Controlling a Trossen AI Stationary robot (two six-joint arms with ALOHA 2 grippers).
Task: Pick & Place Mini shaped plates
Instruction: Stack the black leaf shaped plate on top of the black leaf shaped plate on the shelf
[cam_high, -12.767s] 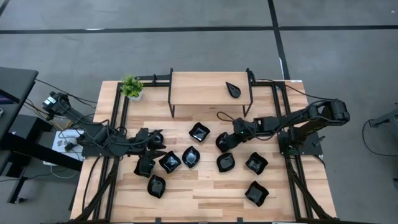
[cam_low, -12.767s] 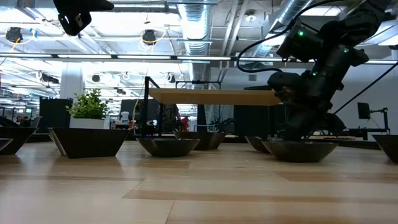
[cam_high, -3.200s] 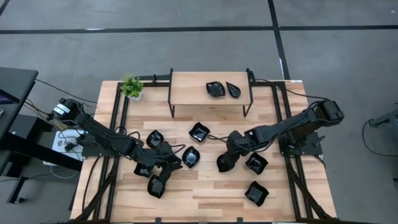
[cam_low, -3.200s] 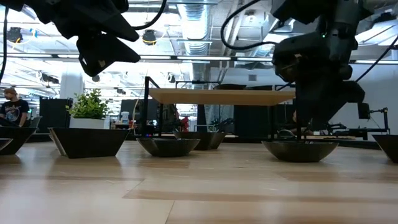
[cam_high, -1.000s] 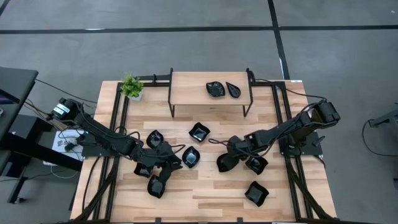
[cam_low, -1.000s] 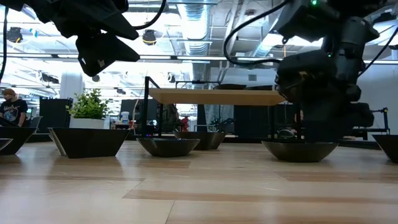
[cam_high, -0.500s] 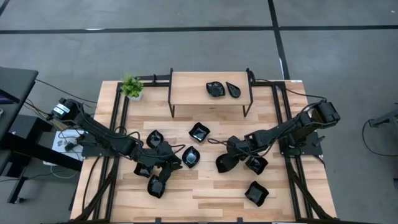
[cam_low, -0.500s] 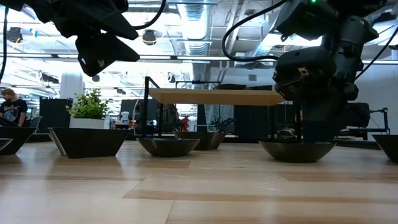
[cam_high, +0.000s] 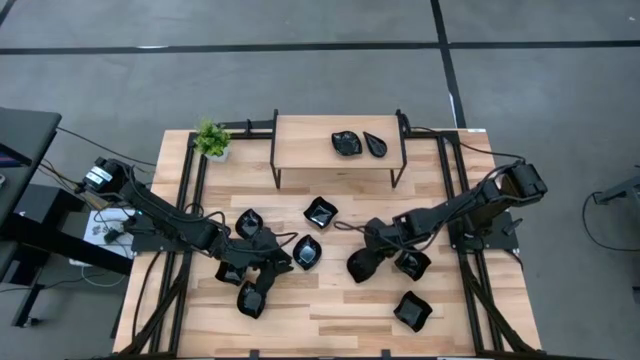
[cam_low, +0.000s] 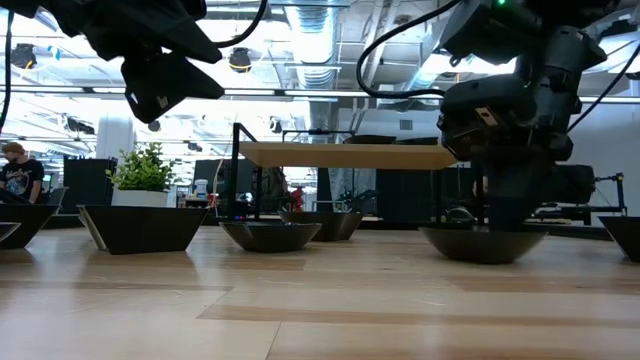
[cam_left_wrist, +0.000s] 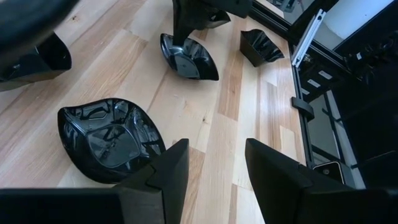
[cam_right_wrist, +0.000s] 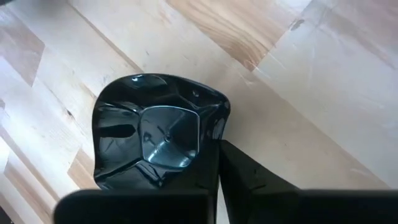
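Note:
Several glossy black mini shaped plates lie on the wooden table. My right gripper (cam_high: 366, 260) is shut on the rim of one squarish plate (cam_high: 358, 267) right of the table's middle. In the right wrist view that plate (cam_right_wrist: 155, 146) rests on the wood with a dark finger (cam_right_wrist: 249, 180) clamped at its edge. In the low view the gripper (cam_low: 500, 205) stands on this plate (cam_low: 482, 243). My left gripper (cam_left_wrist: 214, 171) hangs open above the table's left half, beside another plate (cam_left_wrist: 109, 140). Two plates (cam_high: 346, 143) sit on the raised wooden shelf (cam_high: 300, 145).
A small green potted plant (cam_high: 211, 138) stands at the back left corner. Loose plates lie near the right gripper (cam_high: 412, 264), at the front right (cam_high: 412, 311), in the middle (cam_high: 320, 212) and by the left arm (cam_high: 250, 298). Black frame rails run along both table sides.
The right gripper's fingers have closed on the plate's rim, and the plate still sits about where it was. The left arm has moved down and sideways.

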